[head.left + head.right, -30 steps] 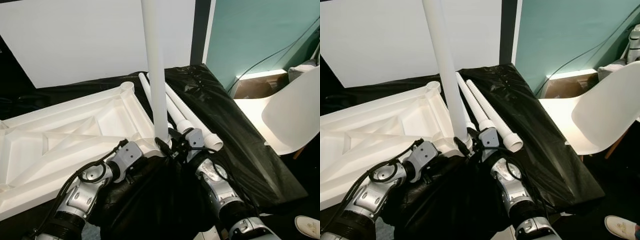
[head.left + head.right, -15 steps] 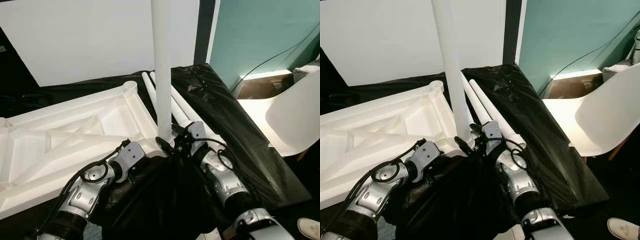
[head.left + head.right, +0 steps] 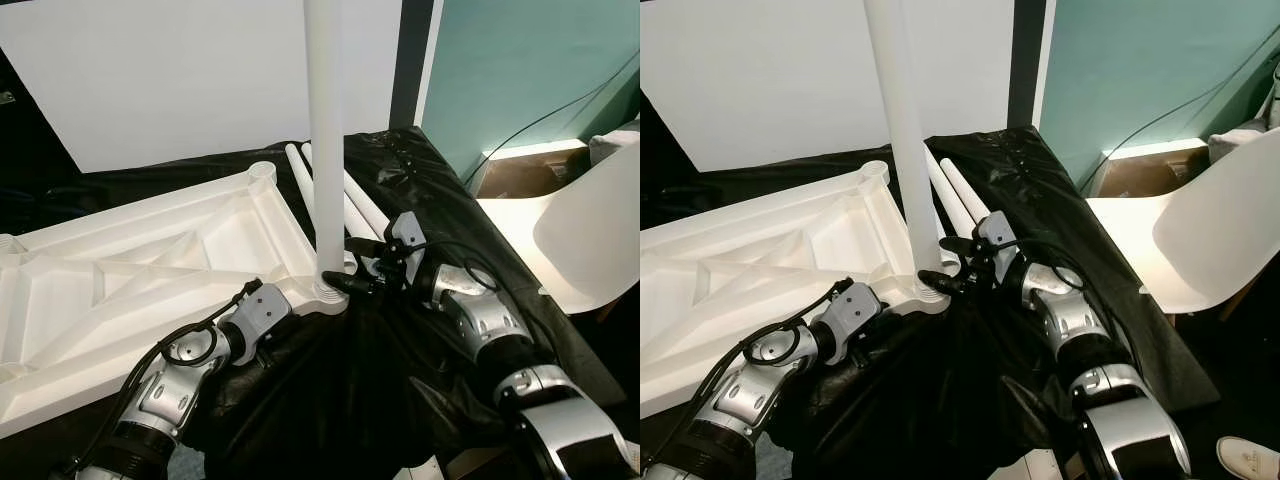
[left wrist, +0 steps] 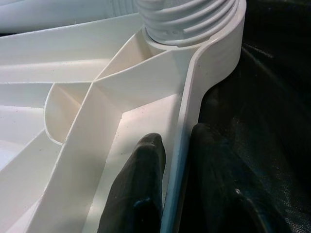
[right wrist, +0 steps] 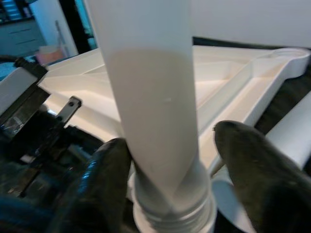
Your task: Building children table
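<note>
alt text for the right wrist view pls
A white table leg stands upright in the corner socket of the overturned white tabletop, with the right hand open, its two black fingers on either side of the leg's base.

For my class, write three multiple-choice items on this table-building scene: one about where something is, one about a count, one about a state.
1. Where does the upright leg stand?
A. In the tabletop's near corner socket
B. On the chair
C. Flat on the black sheet

2. How many spare legs lie on the black sheet?
A. None
B. Three
C. Five

3. What is the left gripper doing?
A. Hanging free
B. Holding a spare leg
C. Pinching the tabletop's rim

Answers:
1. A: its threaded foot sits in the tabletop corner, with the right gripper around its base.
2. B: three white tubes lie side by side behind the upright leg.
3. C: one finger lies on each side of the rim.
</note>
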